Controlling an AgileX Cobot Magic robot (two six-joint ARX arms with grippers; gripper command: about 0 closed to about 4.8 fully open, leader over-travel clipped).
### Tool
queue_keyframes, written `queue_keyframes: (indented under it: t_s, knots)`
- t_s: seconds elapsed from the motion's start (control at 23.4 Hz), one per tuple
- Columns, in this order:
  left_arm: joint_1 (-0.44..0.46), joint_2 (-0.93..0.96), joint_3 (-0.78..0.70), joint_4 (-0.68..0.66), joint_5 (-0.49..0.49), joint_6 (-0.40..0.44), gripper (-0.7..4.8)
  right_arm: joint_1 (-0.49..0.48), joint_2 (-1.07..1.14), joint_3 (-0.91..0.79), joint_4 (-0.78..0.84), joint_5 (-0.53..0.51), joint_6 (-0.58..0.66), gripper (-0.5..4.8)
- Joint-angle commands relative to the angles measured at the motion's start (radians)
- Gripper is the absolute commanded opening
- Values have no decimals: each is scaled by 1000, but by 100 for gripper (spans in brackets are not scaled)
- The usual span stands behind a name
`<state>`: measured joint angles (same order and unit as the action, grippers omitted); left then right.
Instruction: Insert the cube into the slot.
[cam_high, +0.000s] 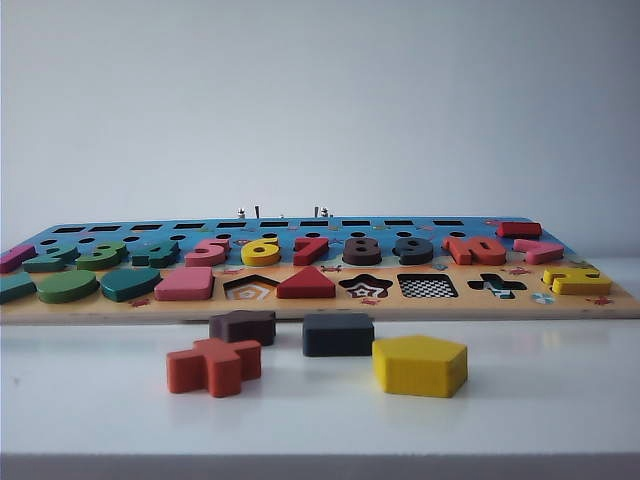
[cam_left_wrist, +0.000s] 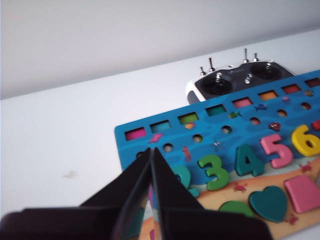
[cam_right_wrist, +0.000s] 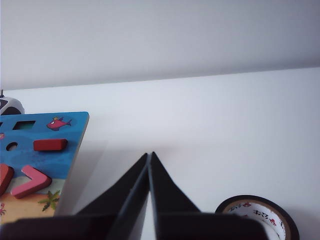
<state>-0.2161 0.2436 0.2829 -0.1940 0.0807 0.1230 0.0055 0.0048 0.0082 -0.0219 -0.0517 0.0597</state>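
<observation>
Left gripper (cam_left_wrist: 150, 150) fills the lower centre of the left wrist view: fingers pressed together, tips meeting, nothing between them. It hangs over the left end of the puzzle board (cam_left_wrist: 150, 125), near the green 3 (cam_left_wrist: 214, 172). Teal heart (cam_left_wrist: 270, 204) and pink block (cam_left_wrist: 303, 192) sit seated in the board at lower right; a radio controller (cam_left_wrist: 235, 80) lies just past the board's far edge, upper right.

Right gripper (cam_right_wrist: 150, 155), same story: fingers together, empty, over bare white table (cam_right_wrist: 210, 130) beside the board's right edge. Red bar (cam_right_wrist: 50, 144) and pink chevron (cam_right_wrist: 31, 181) at left, tape roll (cam_right_wrist: 257, 215) at lower right.

Neither gripper shows in the exterior view. Yellow pentagon (cam_high: 420, 364) is nearest the lens, lower right of centre. Just behind and left of it, the cube (cam_high: 338, 334) lies flat on the table, loose, in front of the board. Brown star block (cam_high: 243, 326) sits left of the cube, orange cross block (cam_high: 214, 365) in front of that. The slot (cam_high: 427, 286), checkerboard bottom, is in the board's near row, up and right of the cube, between the star cutout (cam_high: 365, 287) and cross cutout (cam_high: 497, 285). Cube and slot are apart.
</observation>
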Motion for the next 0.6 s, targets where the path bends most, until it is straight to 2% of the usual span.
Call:
queue_keyframes:
  t_s: [0.04,0.26,0.47,0.6]
  knots:
    - [-32,44,56,-60,37,0,20,0,-2,0,-13,3,-1,-3]
    - [-89,140,191,-208,94,10,20,0,-2,0,-17,3,0,-3]
    - [-126,207,289,-301,131,12,20,0,-2,0,-17,3,0,-3]
    - [-138,253,367,-382,189,12,20,0,-2,0,-17,3,-1,-3]
